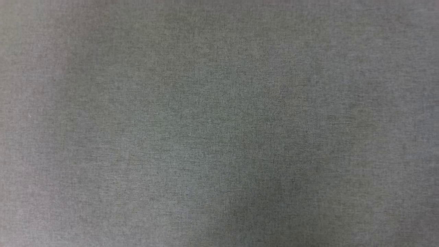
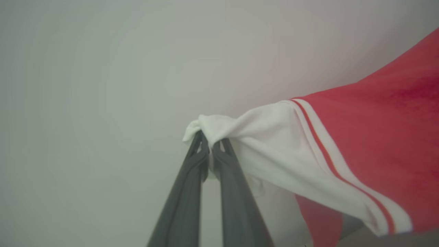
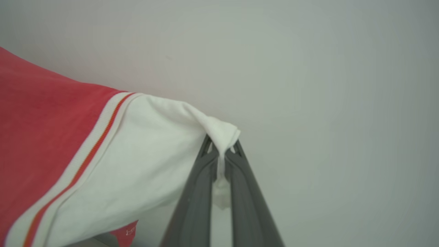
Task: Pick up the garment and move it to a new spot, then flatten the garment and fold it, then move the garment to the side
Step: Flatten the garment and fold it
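The garment (image 2: 377,137) is a red jersey with white sleeves and red-white striped seams, held up and stretched between my two grippers. In the left wrist view my left gripper (image 2: 210,144) is shut on the bunched tip of a white sleeve, with the red body running off to the right. Over in the right wrist view my right gripper (image 3: 222,148) is shut on the tip of the other white sleeve, and the garment (image 3: 51,130) spreads to the left. Both dark finger pairs pinch the cloth tightly.
A grey woven surface (image 1: 219,123) spans the whole head view. Behind the garment in both wrist views is a plain pale wall (image 2: 103,85).
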Tool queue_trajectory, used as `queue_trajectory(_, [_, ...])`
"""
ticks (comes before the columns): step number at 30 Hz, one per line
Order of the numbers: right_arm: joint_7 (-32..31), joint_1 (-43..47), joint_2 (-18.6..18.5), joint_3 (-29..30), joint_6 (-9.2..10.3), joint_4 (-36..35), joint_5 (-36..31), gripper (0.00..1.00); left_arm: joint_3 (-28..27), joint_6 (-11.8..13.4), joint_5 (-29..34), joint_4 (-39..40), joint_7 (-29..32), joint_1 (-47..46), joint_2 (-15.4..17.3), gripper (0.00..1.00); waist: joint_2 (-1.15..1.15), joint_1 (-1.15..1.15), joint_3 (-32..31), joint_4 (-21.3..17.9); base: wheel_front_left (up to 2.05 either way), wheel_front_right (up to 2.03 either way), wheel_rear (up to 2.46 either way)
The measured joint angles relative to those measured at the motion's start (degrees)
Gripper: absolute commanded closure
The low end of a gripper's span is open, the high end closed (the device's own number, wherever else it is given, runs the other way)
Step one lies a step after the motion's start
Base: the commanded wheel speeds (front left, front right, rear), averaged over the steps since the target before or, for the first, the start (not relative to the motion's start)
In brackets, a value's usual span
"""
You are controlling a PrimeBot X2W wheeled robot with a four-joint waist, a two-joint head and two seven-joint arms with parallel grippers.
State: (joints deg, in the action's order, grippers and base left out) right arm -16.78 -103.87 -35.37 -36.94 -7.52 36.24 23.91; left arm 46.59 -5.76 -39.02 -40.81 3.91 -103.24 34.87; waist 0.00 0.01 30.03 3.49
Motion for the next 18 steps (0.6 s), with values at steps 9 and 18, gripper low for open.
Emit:
queue_trajectory(9, [5.94, 6.97, 1.65, -4.66, 0.0, 4.76, 1.66, 1.0, 3.39, -1.31, -1.09, -4.14, -4.48, 4.87, -1.26, 1.0, 0.0, 0.0, 0.88, -0.1, 0.0, 0.0, 0.0])
queue_trajectory(18, [12.44, 23.65, 0.98, -11.31, 0.0, 3.94, 7.95, 1.0, 5.45, -1.54, -4.98, -2.15, -10.72, 21.65, 0.63, 1.0, 0.0, -0.01, -3.49, -0.61, 0.0, 0.0, 0.0])
